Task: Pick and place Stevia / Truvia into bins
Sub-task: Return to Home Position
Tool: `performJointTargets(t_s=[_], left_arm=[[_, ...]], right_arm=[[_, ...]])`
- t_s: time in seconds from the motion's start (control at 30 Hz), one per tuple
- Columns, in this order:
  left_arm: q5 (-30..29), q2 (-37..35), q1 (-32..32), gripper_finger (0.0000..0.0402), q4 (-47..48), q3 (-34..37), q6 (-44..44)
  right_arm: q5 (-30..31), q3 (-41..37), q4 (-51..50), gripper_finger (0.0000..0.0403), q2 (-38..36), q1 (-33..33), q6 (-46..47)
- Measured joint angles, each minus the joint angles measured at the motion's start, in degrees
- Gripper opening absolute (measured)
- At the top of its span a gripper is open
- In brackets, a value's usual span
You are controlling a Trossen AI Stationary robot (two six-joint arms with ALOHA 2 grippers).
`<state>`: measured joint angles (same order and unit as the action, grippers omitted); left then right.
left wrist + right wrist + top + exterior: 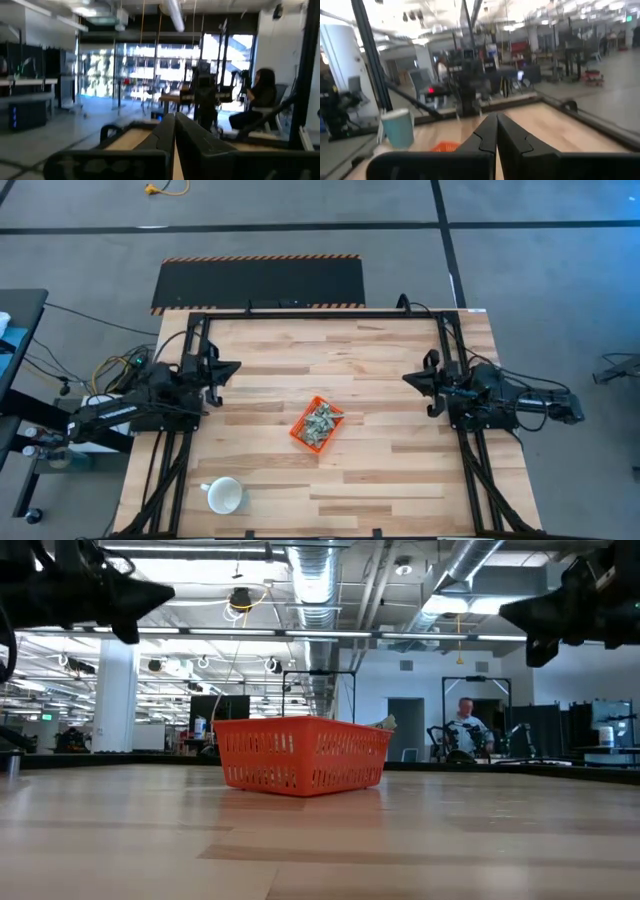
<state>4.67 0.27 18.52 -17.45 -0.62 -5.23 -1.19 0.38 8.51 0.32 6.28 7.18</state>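
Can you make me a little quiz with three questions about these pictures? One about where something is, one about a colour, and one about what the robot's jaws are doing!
1. Where is the white mug?
A. On the table, on the side of the left arm, apart from the bin
B. Inside the bin
C. On the floor

2. What colour is the bin holding the sachets?
A. Blue
B. Orange
C. Green

3. How do the jaws of the left arm and the right arm stand?
A. Both wide open
B. One clamps the mug
C. Both shut, holding nothing

Answers:
1 A, the high view shows the mug standing alone near the table's edge on the left arm's side.
2 B, the bin is bright orange in the high and low views.
3 C, each wrist view shows the jaws pressed together with nothing between.
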Motion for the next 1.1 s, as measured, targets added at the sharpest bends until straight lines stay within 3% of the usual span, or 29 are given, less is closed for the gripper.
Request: performJointTargets(t_s=[0.27, 0.47, 1.1], left_arm=[[-0.8, 0.1, 0.0, 0.0000, 15.2, 0.0, -0.1], [-4.3, 0.9, 0.0, 0.0000, 15.6, 0.0, 4.0], [-5.0, 0.9, 0.0, 0.0000, 16.3, 0.0, 5.0]], right_arm=[[0.0, 0.1, -7.8, 0.0000, 0.1, 0.0, -0.1], [-0.1, 0.1, -7.9, 0.0000, 0.1, 0.0, -0.1], [-0.2, 0.2, -8.1, 0.0000, 0.2, 0.0, -0.1]])
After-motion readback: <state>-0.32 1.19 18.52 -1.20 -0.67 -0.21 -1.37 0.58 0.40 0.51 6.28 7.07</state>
